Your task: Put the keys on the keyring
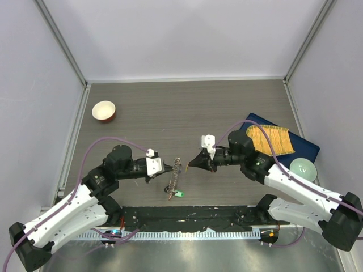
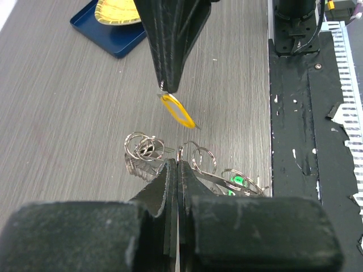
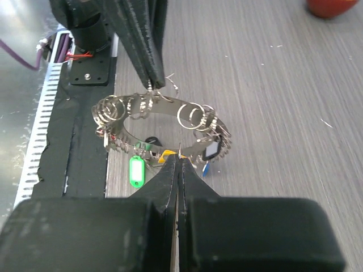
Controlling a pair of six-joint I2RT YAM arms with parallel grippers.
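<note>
Above the grey table (image 1: 227,107), the left gripper (image 3: 153,85) was pinched shut on the rim of the toothed keyring (image 3: 167,105), while the right gripper (image 2: 164,86), jaws closed, held a yellow-tagged key (image 2: 178,111) just beside the ring (a green tag (image 3: 136,171) dangled beneath).

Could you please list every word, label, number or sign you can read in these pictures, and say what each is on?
None can be read.
The green tag and the yellow tag show no legible writing; the blue tray and the keyring carry no visible markings.
</note>
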